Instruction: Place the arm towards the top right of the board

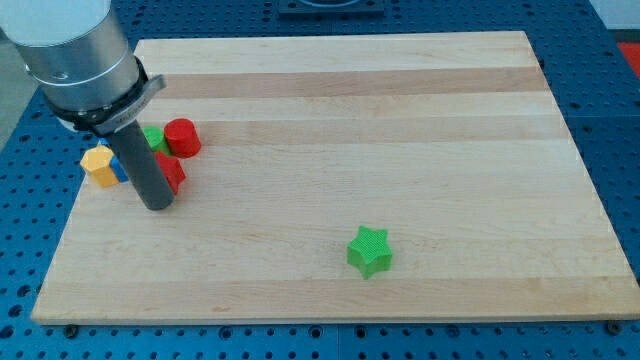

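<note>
Arm (80,60) enters from the view's top left; my tip (158,205) points straight down.

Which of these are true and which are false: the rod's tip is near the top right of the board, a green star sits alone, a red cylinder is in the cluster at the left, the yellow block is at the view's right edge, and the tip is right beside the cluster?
1. My tip is near the top right of the board. False: it is at the view's left.
2. The green star sits alone. True.
3. The red cylinder is in the cluster at the view's left. True.
4. The yellow block is at the view's right edge. False: it is the leftmost block.
5. My tip is right beside the cluster. True: it stands just below it.
</note>
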Robot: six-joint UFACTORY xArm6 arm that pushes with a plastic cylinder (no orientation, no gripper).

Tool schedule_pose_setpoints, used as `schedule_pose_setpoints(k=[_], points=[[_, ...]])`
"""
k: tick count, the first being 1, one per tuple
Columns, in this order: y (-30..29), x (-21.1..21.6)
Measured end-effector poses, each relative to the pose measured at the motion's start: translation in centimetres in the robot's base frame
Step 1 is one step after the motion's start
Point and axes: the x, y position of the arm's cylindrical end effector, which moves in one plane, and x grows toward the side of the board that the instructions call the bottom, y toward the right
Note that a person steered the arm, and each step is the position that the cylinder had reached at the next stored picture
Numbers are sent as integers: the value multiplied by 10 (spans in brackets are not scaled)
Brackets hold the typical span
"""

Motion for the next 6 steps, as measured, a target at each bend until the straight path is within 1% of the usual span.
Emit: schedule_pose_setpoints(k=[2, 3, 4, 5, 6], points=[[1, -7], [112, 3], [247, -1], [369, -31], [439, -134]])
